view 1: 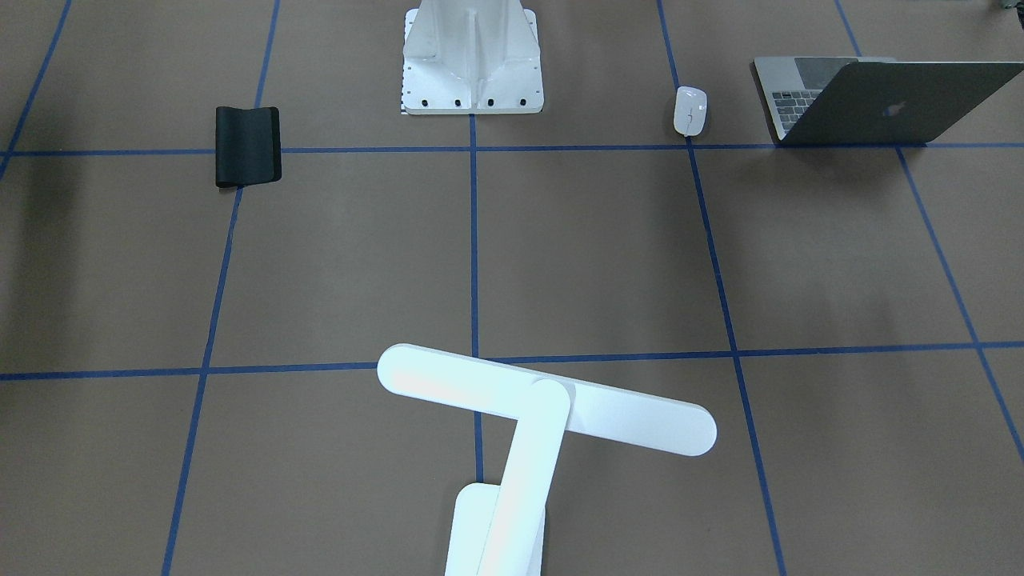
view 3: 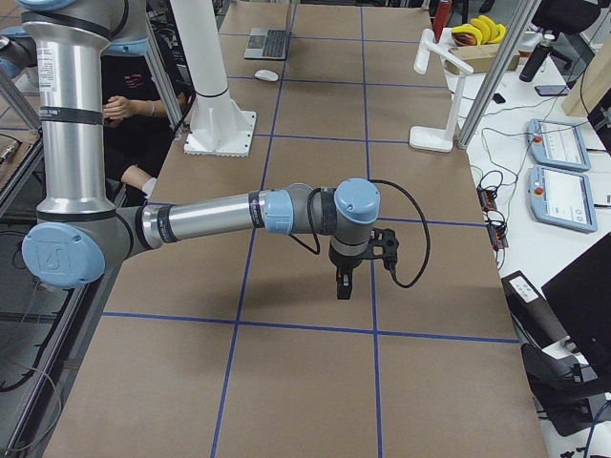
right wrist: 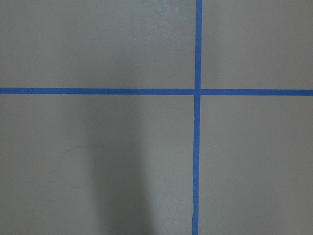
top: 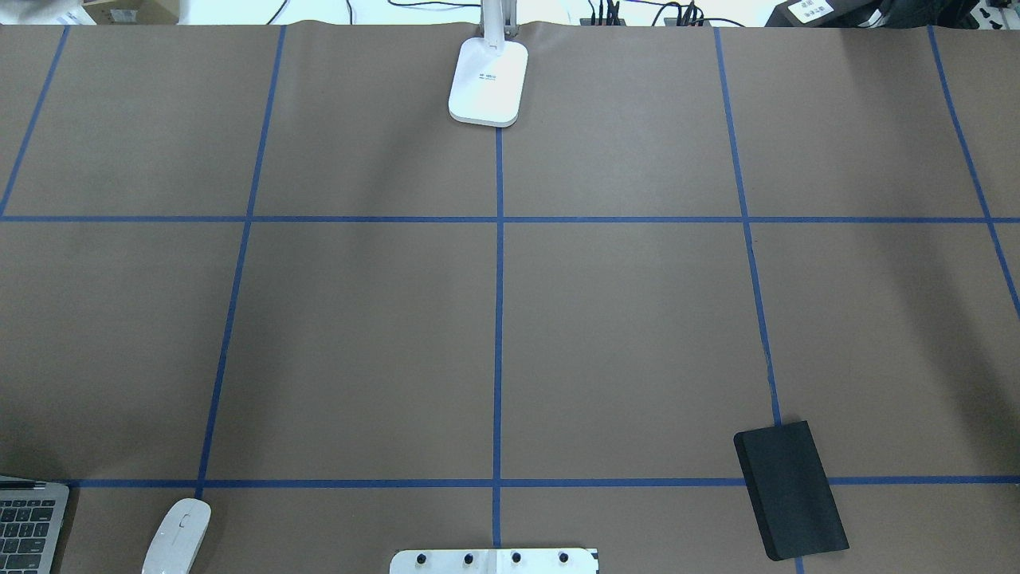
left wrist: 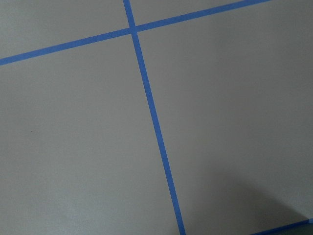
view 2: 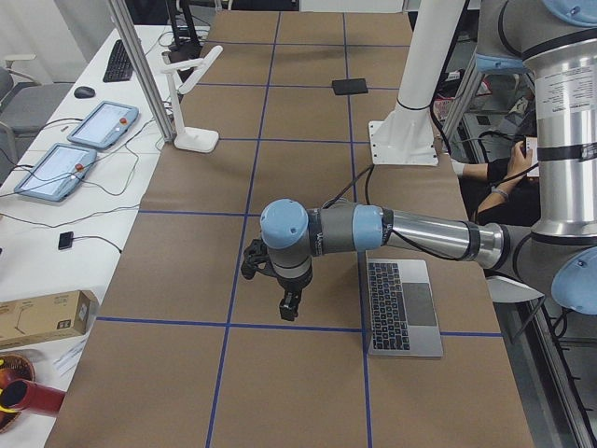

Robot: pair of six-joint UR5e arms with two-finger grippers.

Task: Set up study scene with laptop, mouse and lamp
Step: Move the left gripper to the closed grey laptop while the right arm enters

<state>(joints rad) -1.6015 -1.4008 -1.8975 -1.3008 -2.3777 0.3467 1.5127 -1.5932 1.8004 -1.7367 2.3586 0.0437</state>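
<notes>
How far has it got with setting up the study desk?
Looks barely started. The laptop is open with the mouse beside it, but the lamp stands far off across the table. Nothing in hand: left gripper and right gripper hover over bare table. Grouping them remains.

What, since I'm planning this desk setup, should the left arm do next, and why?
Probably ease the left gripper toward the laptop: it hangs over bare table beside it, nothing visibly held, and the laptop is the nearest item on that side.
</notes>
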